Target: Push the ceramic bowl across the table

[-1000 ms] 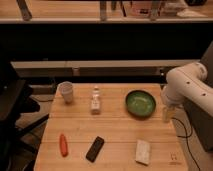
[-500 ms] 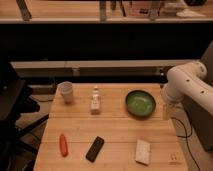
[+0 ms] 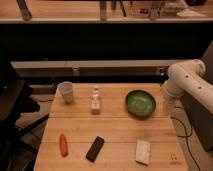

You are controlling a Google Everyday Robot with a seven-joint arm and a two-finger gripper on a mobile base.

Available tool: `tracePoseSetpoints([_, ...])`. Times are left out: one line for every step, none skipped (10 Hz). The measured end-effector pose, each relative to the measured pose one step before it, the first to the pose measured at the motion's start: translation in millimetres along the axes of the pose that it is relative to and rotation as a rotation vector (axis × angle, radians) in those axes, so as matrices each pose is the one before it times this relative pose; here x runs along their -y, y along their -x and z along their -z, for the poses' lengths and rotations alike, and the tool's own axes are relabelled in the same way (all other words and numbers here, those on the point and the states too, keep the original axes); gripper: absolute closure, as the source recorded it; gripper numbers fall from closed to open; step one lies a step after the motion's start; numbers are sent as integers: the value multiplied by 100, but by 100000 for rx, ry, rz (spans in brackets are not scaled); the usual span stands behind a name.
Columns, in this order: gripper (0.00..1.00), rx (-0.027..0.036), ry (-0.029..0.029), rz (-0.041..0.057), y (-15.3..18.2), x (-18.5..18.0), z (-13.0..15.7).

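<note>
The ceramic bowl [image 3: 140,103] is round, shallow and glossy green with a darker rim. It sits on the light wooden table [image 3: 120,131], toward the far right. My gripper [image 3: 169,107] hangs from the white arm [image 3: 186,79] just right of the bowl, at the table's right edge, well above the bowl's rim. It does not touch the bowl.
A white cup [image 3: 66,91] stands at the far left, with a small bottle [image 3: 95,101] left of the bowl. Near the front lie a red object [image 3: 63,144], a black object [image 3: 95,148] and a pale block [image 3: 143,151]. A cable [image 3: 184,131] hangs off the right side.
The arm has shifted slightly at about the same height beside the bowl. The bowl and the other items have not moved.
</note>
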Motion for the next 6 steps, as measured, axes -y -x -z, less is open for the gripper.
tracePoseSetpoints([20, 314, -262, 36, 120, 678, -275])
tracePoseSetpoints([20, 711, -35, -195, 101, 397, -206])
tracePoseSetpoints([20, -335, 124, -180, -258, 140, -123])
tracePoseSetpoints([20, -151, 30, -346, -391, 253, -170])
tracePoseSetpoints([20, -260, 129, -373, -730, 261, -216])
tracePoseSetpoints([20, -56, 8, -217, -357, 278, -166])
